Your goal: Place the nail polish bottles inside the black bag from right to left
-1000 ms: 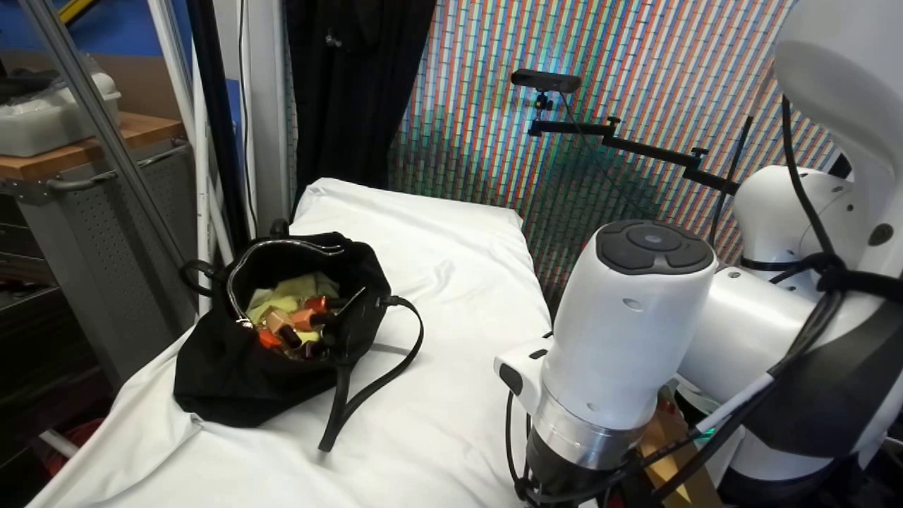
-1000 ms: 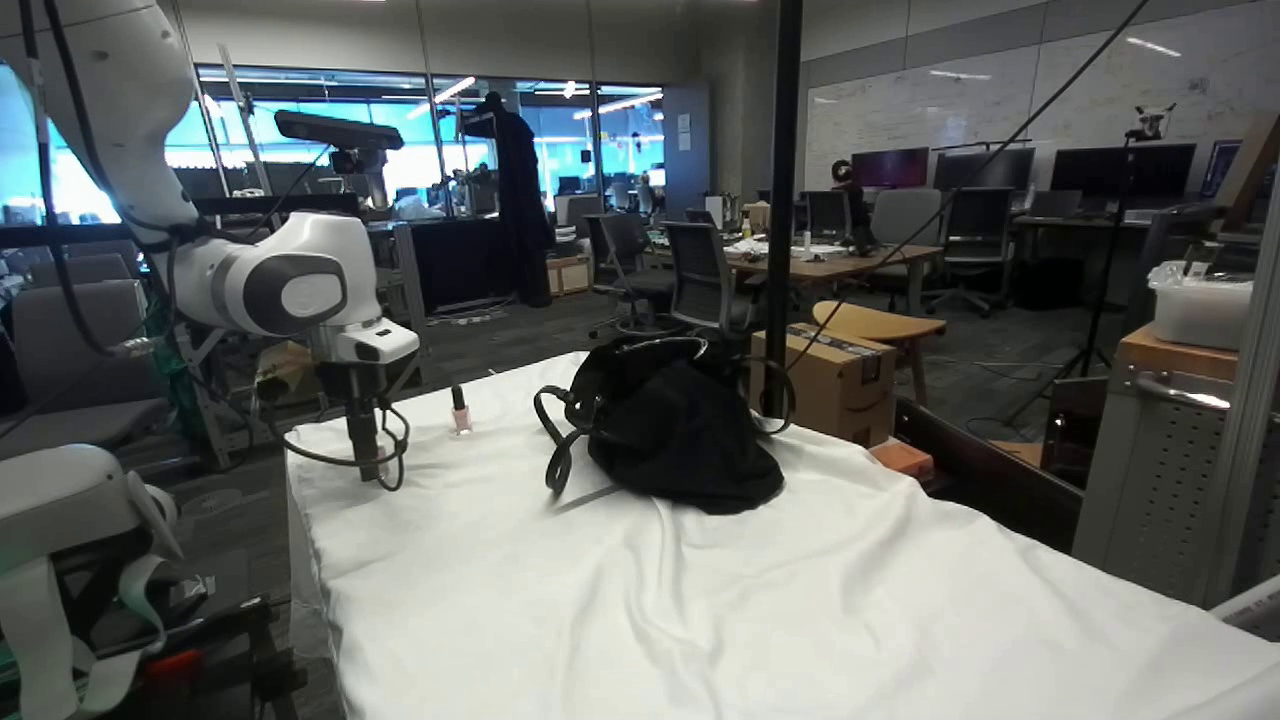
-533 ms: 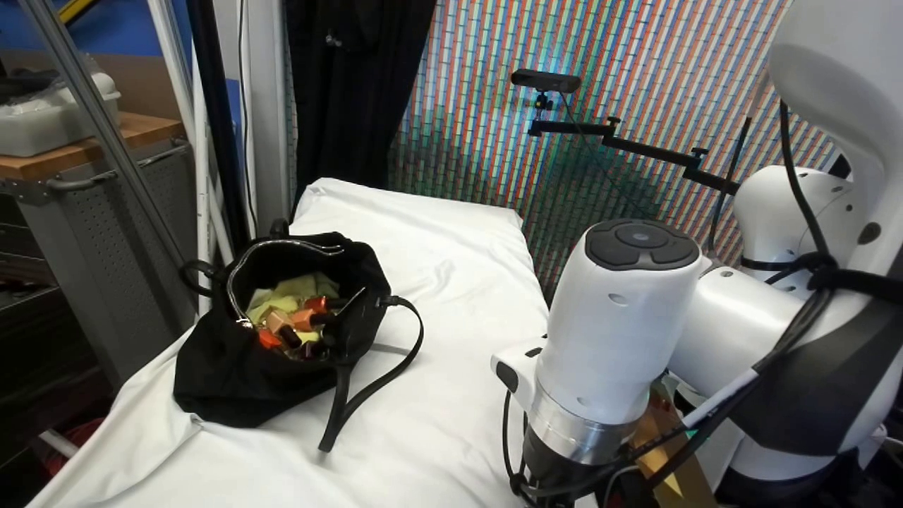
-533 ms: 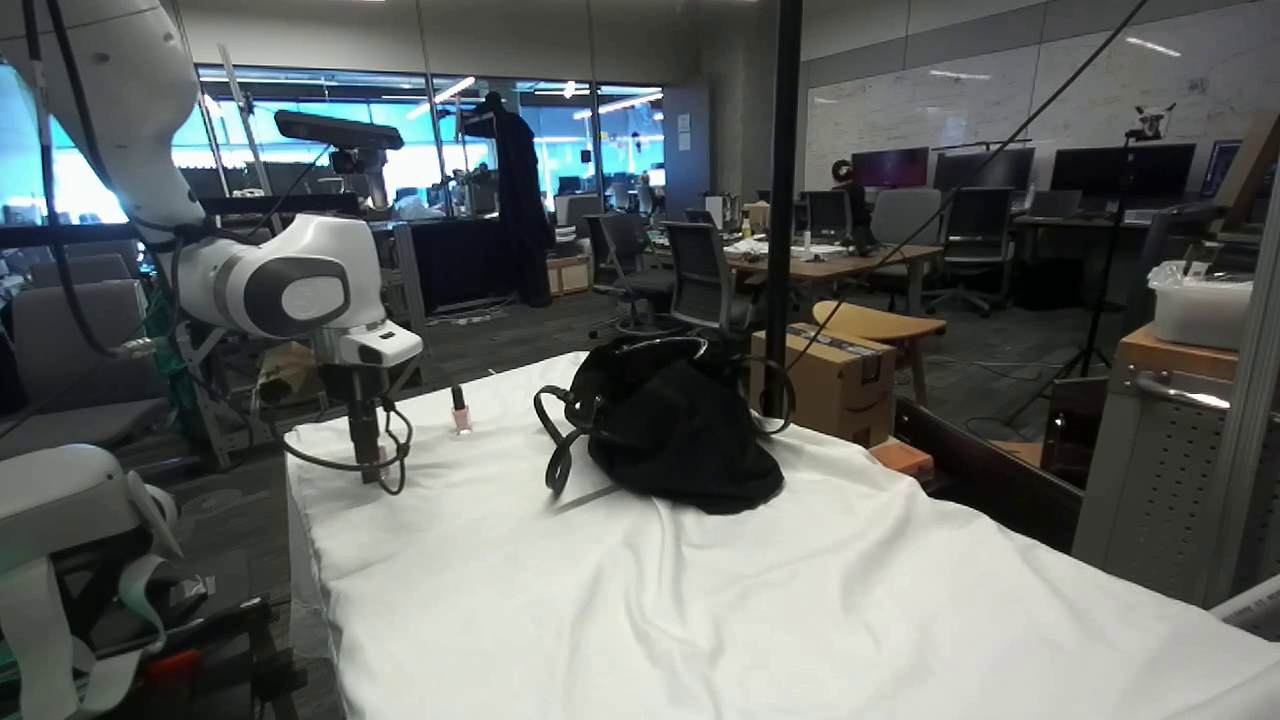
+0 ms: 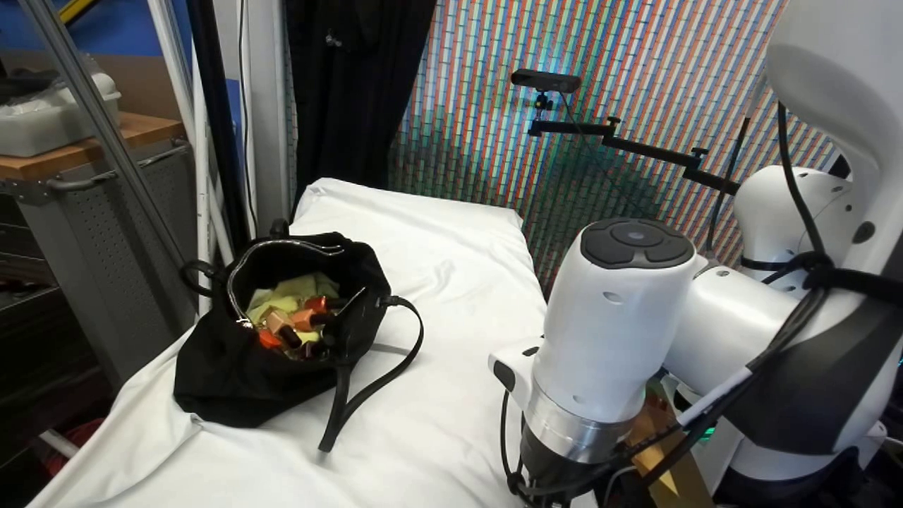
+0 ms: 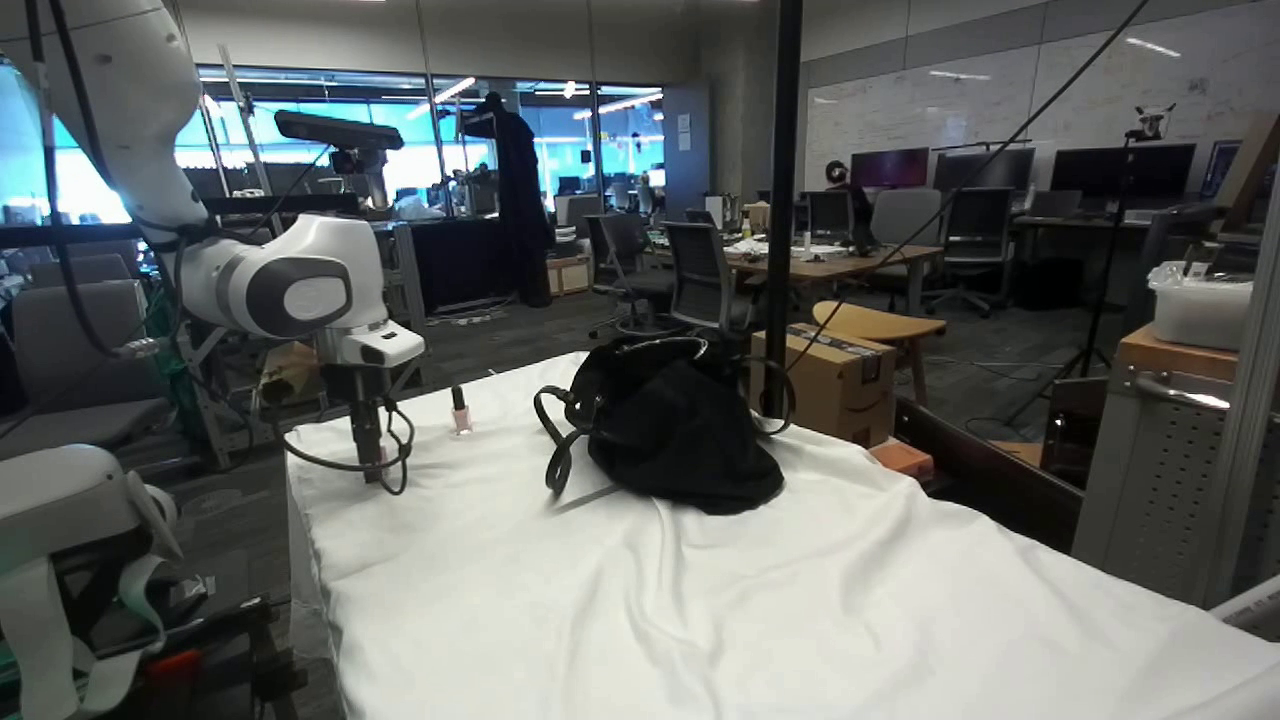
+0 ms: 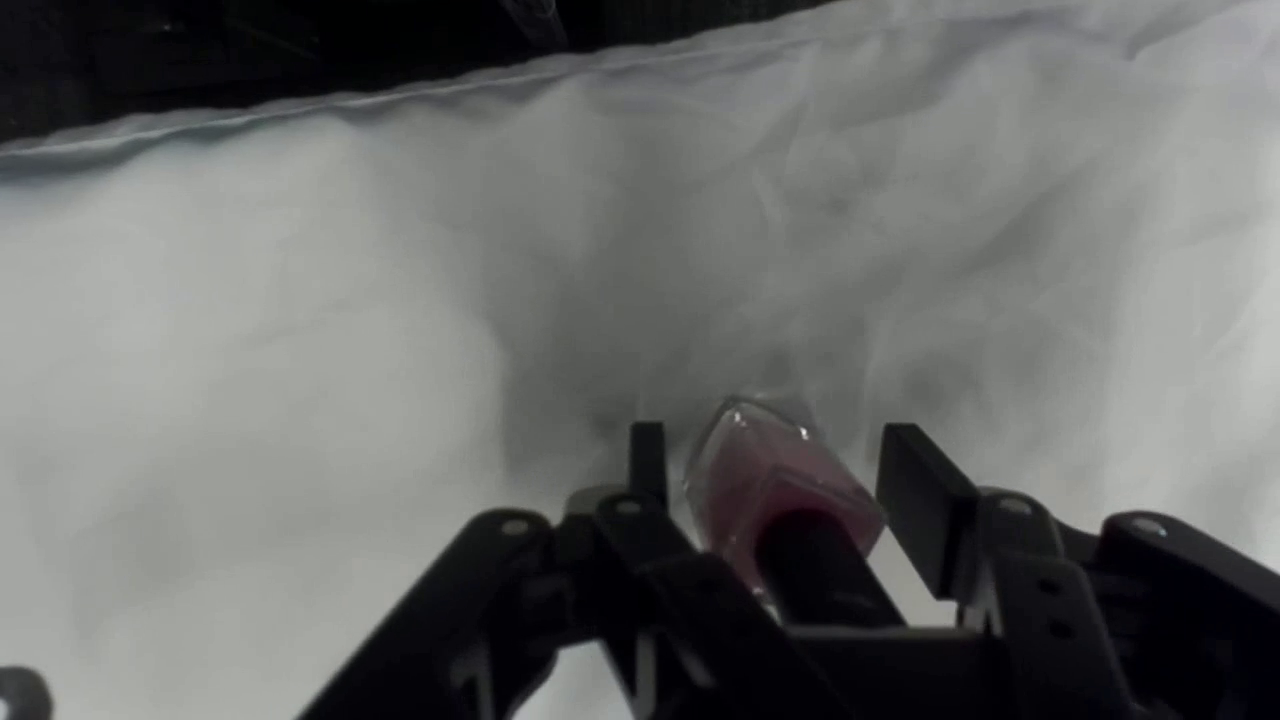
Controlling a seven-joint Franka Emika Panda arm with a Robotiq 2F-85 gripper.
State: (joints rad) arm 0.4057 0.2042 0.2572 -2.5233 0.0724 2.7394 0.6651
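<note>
With the fingers (image 7: 925, 510) spread on both sides of the pink bottle (image 7: 778, 487), well away from the black bag (image 5: 254, 384), pinch softly and evenly, then lift straight up so it shouldn't slip.

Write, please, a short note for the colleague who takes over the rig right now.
Gripper: open, jaws apart on either side of a pink bottle, no grip visible.
Things: another pink bottle stands on the white cloth; the black bag sits there too, mouth open.
Done: several orange and red bottles are inside the bag.
Left: both pink bottles into the bag, probably the one at the gripper first.
</note>
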